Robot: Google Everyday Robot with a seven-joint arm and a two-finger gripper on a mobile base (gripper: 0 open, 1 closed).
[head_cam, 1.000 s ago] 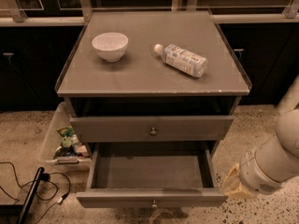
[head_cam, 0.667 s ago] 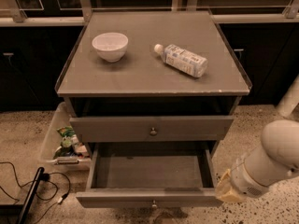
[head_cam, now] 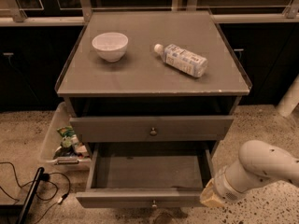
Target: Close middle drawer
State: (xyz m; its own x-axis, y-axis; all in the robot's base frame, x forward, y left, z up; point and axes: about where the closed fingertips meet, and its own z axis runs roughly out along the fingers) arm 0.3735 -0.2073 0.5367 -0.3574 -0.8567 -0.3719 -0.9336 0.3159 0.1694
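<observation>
The middle drawer (head_cam: pixel 140 197) is pulled far out of the grey cabinet and its inside is empty. Its low front panel faces me, with a small brass knob (head_cam: pixel 153 203) at the centre. My gripper (head_cam: pixel 211 197) is at the end of the white arm (head_cam: pixel 261 169), low on the right. It sits right beside the drawer's right front corner. The drawer above (head_cam: pixel 152 127), with a taller front and a brass knob, stands nearly shut.
On the cabinet top (head_cam: pixel 140 73) stand a white bowl (head_cam: pixel 110 45) and a lying plastic bottle (head_cam: pixel 182 59). A clear bin with snack packets (head_cam: pixel 63 141) sits on the floor at the left, with black cables (head_cam: pixel 28 190) beside it. Dark cupboards stand behind.
My arm has moved down, bringing the gripper to the right front corner of the open drawer. The drawer has not visibly moved.
</observation>
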